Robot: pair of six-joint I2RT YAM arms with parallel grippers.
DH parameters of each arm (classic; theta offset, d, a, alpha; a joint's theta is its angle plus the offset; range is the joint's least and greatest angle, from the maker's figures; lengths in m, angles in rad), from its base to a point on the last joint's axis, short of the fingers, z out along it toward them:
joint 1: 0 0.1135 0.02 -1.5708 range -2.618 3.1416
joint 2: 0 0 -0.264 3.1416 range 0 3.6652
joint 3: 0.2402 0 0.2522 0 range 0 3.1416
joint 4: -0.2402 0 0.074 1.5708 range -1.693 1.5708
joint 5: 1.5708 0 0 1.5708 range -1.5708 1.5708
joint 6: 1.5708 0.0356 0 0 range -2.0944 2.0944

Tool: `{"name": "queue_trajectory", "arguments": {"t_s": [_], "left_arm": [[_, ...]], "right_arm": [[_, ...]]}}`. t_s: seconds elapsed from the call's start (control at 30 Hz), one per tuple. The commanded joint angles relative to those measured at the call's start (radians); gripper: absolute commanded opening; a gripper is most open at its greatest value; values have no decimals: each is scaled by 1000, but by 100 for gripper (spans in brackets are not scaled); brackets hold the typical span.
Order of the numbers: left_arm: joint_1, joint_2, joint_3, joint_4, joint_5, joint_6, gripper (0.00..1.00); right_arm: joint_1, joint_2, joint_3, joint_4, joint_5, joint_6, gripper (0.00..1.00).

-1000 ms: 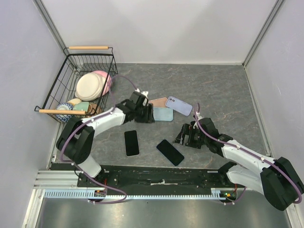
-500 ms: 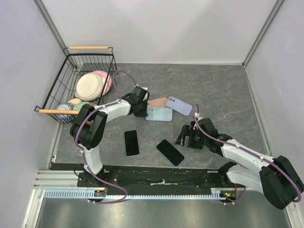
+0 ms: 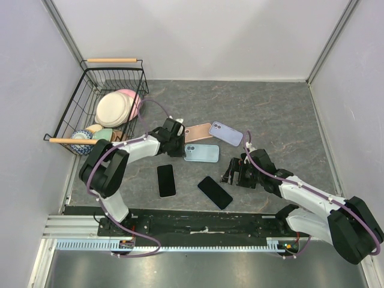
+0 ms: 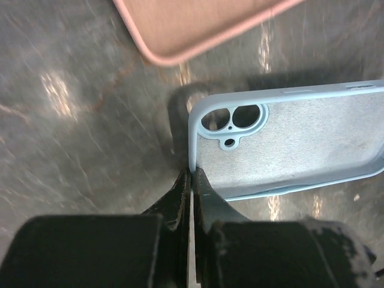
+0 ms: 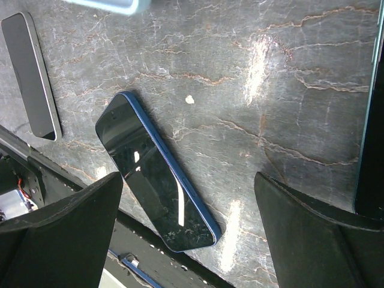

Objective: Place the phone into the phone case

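Observation:
An empty light blue phone case (image 4: 294, 144) lies inner side up, its camera cutout toward my left gripper (image 4: 192, 180). That gripper is shut on the case's short end wall; in the top view it (image 3: 176, 144) sits at the left end of the case (image 3: 202, 153). A dark blue phone (image 5: 156, 174) lies screen up near the front edge (image 3: 215, 192). My right gripper (image 5: 192, 210) hovers open over the phone's near end, touching nothing, and appears in the top view (image 3: 238, 174) just right of the phone.
A second phone with a pale rim (image 3: 166, 180) lies front left. A pink case (image 3: 199, 130) and a lilac case (image 3: 226, 133) lie behind the blue case. A wire basket (image 3: 90, 75) of dishes stands at the back left.
My left gripper closed on the blue case's end wall and drew the case a little toward the front, away from the pink and lilac cases. The right arm barely moved.

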Motion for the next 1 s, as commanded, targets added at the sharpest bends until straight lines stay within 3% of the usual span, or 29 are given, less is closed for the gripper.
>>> {"name": "queue_trajectory", "arguments": {"t_s": [0.0,0.2,0.23,0.27,0.33,0.37,0.43,0.73,0.97], "left_arm": [[-50,-82,-73,-26,28,-108,2],[-75,-135,-152,-18,-1,-167,2],[-77,-138,-153,-16,-1,-169,7],[-80,-145,-153,-16,-3,-169,29],[-84,-158,-156,-18,-10,-171,40],[-89,-176,-158,-16,-21,-172,51],[-94,-204,-161,-16,-33,-171,57],[-95,-381,-236,73,43,-115,68],[-89,-362,-264,148,277,-54,69]], "right_arm": [[2,2,35,30,-7,8,98],[2,-38,15,18,-10,13,98],[2,-43,14,15,-8,14,98],[1,-47,11,14,-8,11,98],[4,-58,8,9,-8,13,98],[4,-63,6,6,-7,13,98],[2,-77,5,3,-2,13,98],[4,-75,9,-2,-5,13,98],[2,-103,17,-19,-22,14,98]]}}
